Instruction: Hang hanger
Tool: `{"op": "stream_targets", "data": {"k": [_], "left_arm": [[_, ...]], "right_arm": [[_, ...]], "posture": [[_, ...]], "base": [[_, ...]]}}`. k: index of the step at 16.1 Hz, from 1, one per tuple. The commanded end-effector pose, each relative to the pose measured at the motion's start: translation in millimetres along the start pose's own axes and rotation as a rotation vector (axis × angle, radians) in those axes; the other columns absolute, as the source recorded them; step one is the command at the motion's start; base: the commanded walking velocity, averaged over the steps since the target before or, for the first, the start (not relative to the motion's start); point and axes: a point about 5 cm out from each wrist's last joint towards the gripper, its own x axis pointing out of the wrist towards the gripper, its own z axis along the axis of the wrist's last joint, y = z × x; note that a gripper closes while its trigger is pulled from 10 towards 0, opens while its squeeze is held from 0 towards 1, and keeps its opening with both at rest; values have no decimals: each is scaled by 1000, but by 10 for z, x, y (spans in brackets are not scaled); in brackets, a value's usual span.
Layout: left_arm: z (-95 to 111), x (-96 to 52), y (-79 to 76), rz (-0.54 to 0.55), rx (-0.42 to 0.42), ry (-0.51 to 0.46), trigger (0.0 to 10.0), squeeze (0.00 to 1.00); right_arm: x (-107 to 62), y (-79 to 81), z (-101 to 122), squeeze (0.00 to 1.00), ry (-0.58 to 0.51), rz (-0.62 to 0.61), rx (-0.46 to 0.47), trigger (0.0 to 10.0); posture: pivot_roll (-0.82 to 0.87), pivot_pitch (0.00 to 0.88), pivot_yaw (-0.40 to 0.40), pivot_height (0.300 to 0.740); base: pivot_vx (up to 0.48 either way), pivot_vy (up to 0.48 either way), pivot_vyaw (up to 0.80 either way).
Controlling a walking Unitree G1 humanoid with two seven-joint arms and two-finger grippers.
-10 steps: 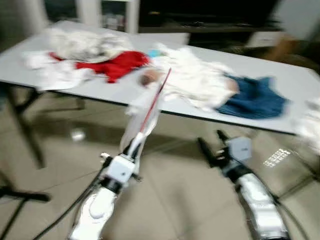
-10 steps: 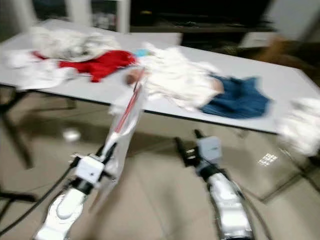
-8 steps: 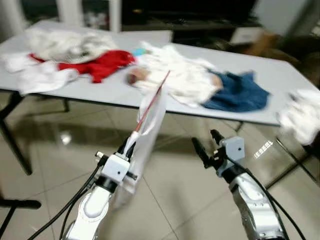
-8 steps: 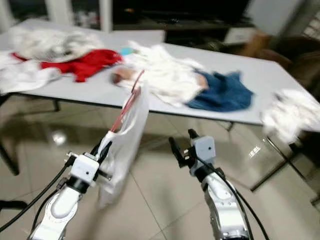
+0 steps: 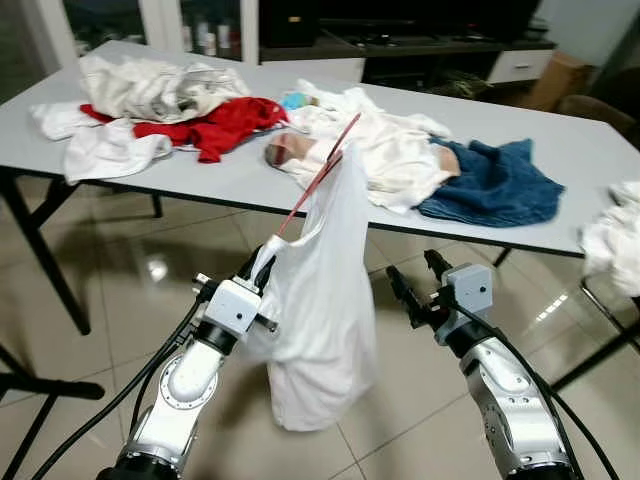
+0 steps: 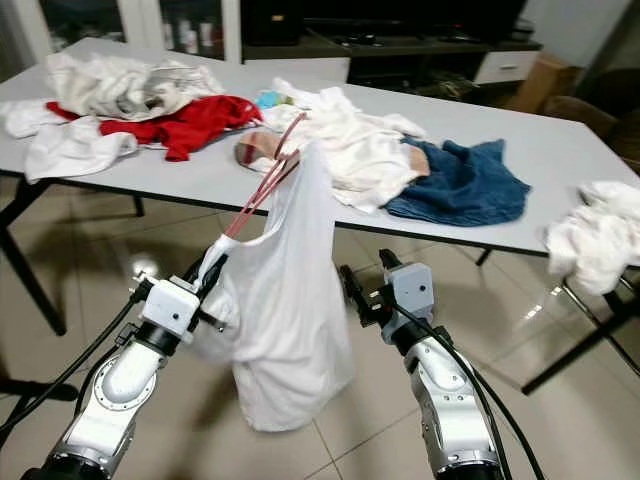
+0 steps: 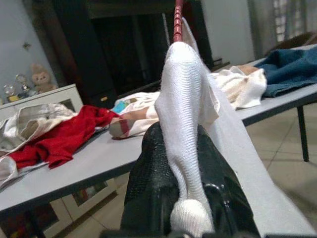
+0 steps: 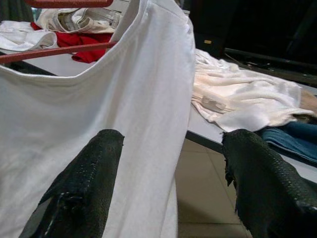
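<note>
A red hanger (image 5: 318, 176) carries a white shirt (image 5: 322, 300) that hangs down over the tiled floor in front of the table. My left gripper (image 5: 262, 264) is shut on the shirt's shoulder and the hanger's lower end; its black fingers (image 7: 153, 188) pinch the white cloth (image 7: 184, 99). My right gripper (image 5: 420, 282) stands open just right of the shirt, level with its middle. In the right wrist view both fingers (image 8: 84, 183) are wide apart with the shirt (image 8: 109, 139) and the hanger bar (image 8: 54, 51) close in front.
A long grey table (image 5: 590, 150) holds clothes: a white heap (image 5: 150, 85), a red garment (image 5: 225, 122), a cream pile (image 5: 385, 150), a blue one (image 5: 495, 180). More white cloth (image 5: 615, 235) lies at the right edge. Table legs (image 5: 50, 260) stand left.
The camera has steadied and the blur is gone. The shirt has swung down and now hangs full length from the hanger. The right gripper stays open beside it.
</note>
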Motion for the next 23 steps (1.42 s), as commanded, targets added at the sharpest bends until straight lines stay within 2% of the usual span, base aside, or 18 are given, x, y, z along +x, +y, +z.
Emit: {"op": "stream_targets", "data": {"k": [1,3,4,5,7,8,10,12,15,18,21,22,23], "left_arm": [[33,46,19,-8,-12,-13,10000,0],[32,7,-36,-136,61,-15,10000,0],[54,1,-3,-205,104,-25,10000,0],[62,2,7,-220,112,-29,10000,0],[111,32,90,-286,143,-43,10000,0],[118,49,147,-307,166,-39,10000,0],[114,97,357,-293,211,-20,10000,0],[126,118,490,-268,229,-16,10000,0],[136,96,567,-304,266,-18,10000,0],[71,-33,491,-408,301,-2,10000,0],[71,-74,512,-420,312,-1,10000,0],[84,-61,536,-420,322,-7,10000,0],[104,-42,558,-422,334,-16,10000,0]], "right_arm": [[-1,-63,14,0,-3,-24,-8,10000],[-20,-67,7,0,-1,-25,-12,10000],[-23,-84,25,0,-7,-17,-43,10000],[-21,-90,33,0,-10,-14,-54,10000],[22,-180,132,0,-34,4,-135,10000],[41,-246,178,0,-41,5,-173,10000],[59,-466,280,0,-48,-19,-259,10000],[50,-631,336,0,-47,-60,-285,10000],[36,-799,350,0,-12,-65,-363,10000],[58,-794,330,0,8,-17,-430,10000],[41,-696,245,0,41,86,-604,10000],[49,-671,228,0,44,104,-636,10000],[71,-665,234,149,39,106,-648,10000]], "posture": [[43,0,-98,740],[42,0,-98,740],[46,0,-100,740],[46,0,-100,740],[46,0,-100,740],[46,0,-100,740],[46,0,-100,740],[45,0,-101,740],[44,0,-104,740],[46,0,-106,740],[52,0,-109,740],[54,0,-111,740],[54,0,-111,740]], "base": [[0,0,0],[0,0,0],[0,0,0],[0,0,0],[0,0,0],[0,0,0],[0,0,0],[0,0,0],[0,0,0],[0,0,0],[0,0,0],[0,0,0],[0,0,0]]}}
